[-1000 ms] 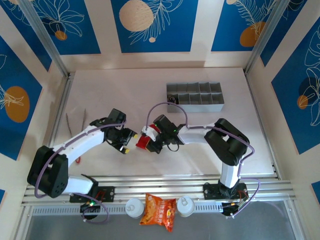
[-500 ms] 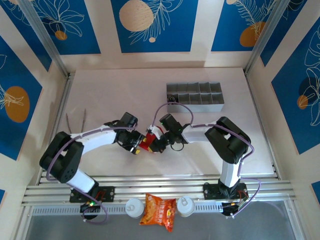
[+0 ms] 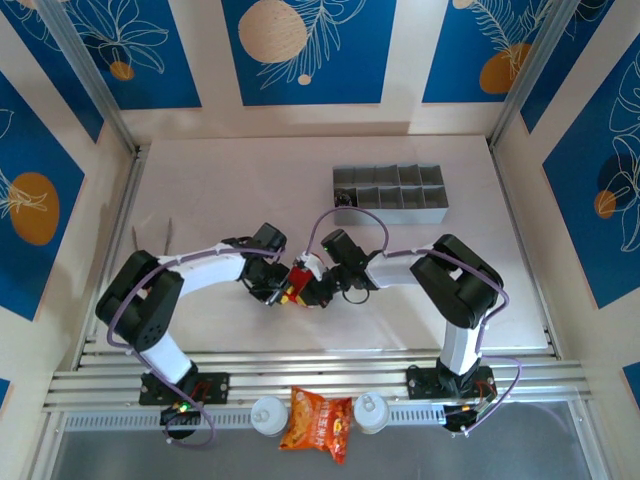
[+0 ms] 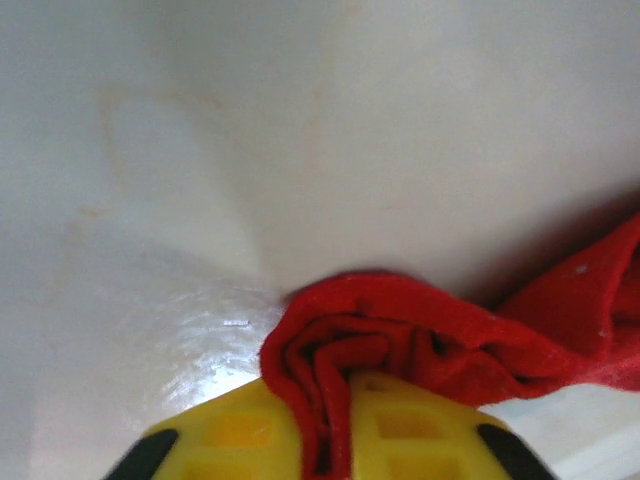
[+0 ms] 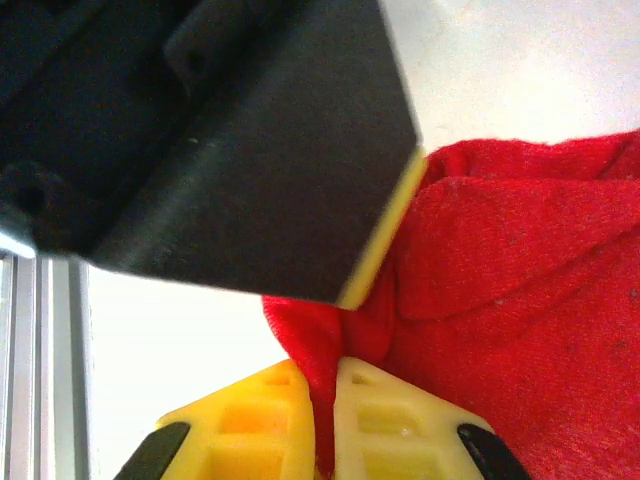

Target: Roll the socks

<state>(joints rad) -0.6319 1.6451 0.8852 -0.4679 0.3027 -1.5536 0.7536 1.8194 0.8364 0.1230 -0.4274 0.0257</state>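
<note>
1. Pale desk [image 3: 230, 190] inside a booth of blue floral panels: the red sock [image 3: 295, 283] sits bunched at its middle, between the two wrists. It is well apart from the grey compartment tray [image 3: 390, 195] further back and the orange snack bag [image 3: 317, 420] on the near rail.
2. The left jaws are pressed together on a folded edge of the sock, with cloth squeezed between the yellow pads [image 4: 240, 440]. The right jaws pinch a thin ridge of the same sock between their own pads [image 5: 390, 420].
3. Collision risk: the wrists are crowded, and the left arm's black finger body [image 5: 250, 130] looms just above the right jaws. A twist to roll the cloth could knock the two together.
4. Slip risk: each grip appears to hold only a narrow fold near the edge. If the arms pull apart, the soft knit could slide out of one pinch and the roll would fall open.
5. Stretch risk: opposing pulls on one small sock may tug it flat rather than wind it, or strain the fabric.
6. Drag risk: the bundle seems to rest on the desk, so turning it there may smear the folds loose instead of tightening them.
</note>
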